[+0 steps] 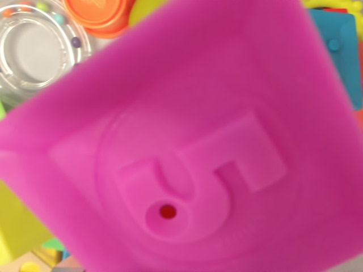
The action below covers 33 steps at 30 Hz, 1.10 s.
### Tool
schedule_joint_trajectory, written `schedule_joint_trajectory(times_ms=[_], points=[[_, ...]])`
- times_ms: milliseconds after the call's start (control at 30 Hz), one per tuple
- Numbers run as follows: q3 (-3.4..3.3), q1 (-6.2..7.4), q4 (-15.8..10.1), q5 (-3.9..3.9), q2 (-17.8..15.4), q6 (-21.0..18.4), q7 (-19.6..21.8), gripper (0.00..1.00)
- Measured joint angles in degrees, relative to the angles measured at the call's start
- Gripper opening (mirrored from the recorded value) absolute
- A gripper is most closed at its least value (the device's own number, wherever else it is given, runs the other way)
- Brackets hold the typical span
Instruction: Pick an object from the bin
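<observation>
A large magenta block [193,147] fills almost the whole wrist view, very close to the camera and blurred. Its face carries a raised numeral 5 inside a ring, with a small round hole [167,212] near the bottom. No finger of my gripper shows in this view, so I cannot see how it stands relative to the block.
A clear plastic ring toy with coloured beads [34,51] lies at the top left. Beside it sits an orange cup [99,17]. A blue block [340,45] shows at the top right, and a yellow-green piece [17,226] at the lower left.
</observation>
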Motion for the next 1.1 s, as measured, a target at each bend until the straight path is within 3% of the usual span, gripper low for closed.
schedule_joint_trajectory(times_ms=[533,1100], points=[[0.00,-0.04,1.51,0.51,-6.60,-8.36,-0.37,0.00],[-0.01,-0.11,4.46,0.72,-10.76,-15.64,-0.57,0.00]])
